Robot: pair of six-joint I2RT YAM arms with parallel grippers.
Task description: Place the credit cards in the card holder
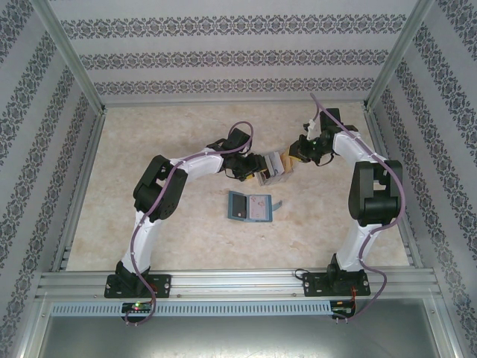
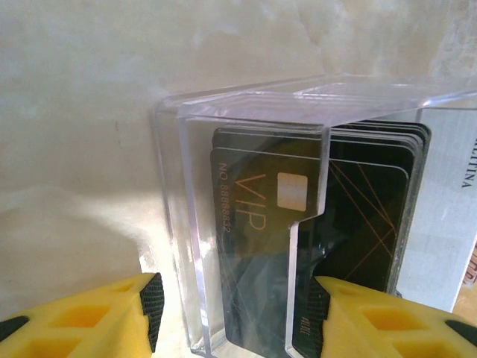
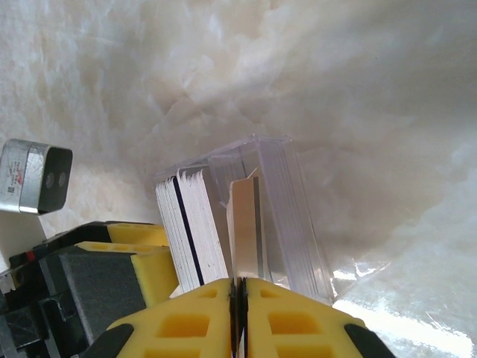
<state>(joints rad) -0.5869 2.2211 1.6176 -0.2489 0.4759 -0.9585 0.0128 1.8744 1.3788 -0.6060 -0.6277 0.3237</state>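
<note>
Counter (image 1: 149, 149), pale and mottled, carried the work at its middle, between the two arms

Clear card box (image 1: 273, 170) stood upright between both tools. It was packed with credit cards (image 2: 253, 224), dark VIP ones in front and a whitish stack to one side

Card holder (image 1: 249, 205), the teal wallet, lay spread flat with its lining up, near the box on the side towards the arm bases and apart from it. Judged to be parked there face-up so its pockets could take a card. A dark card and a pale one seen in it already

Left tool (image 2: 237, 313) was part-spread, one finger outside the box's end wall and the other over the dark cards. Likely bracing it against tipping or sliding

Right tool (image 3: 238, 294) was clenched on a tan card (image 3: 242, 216) set on edge in the box, pinching its rim. Judged the start of lifting one card clear
</note>
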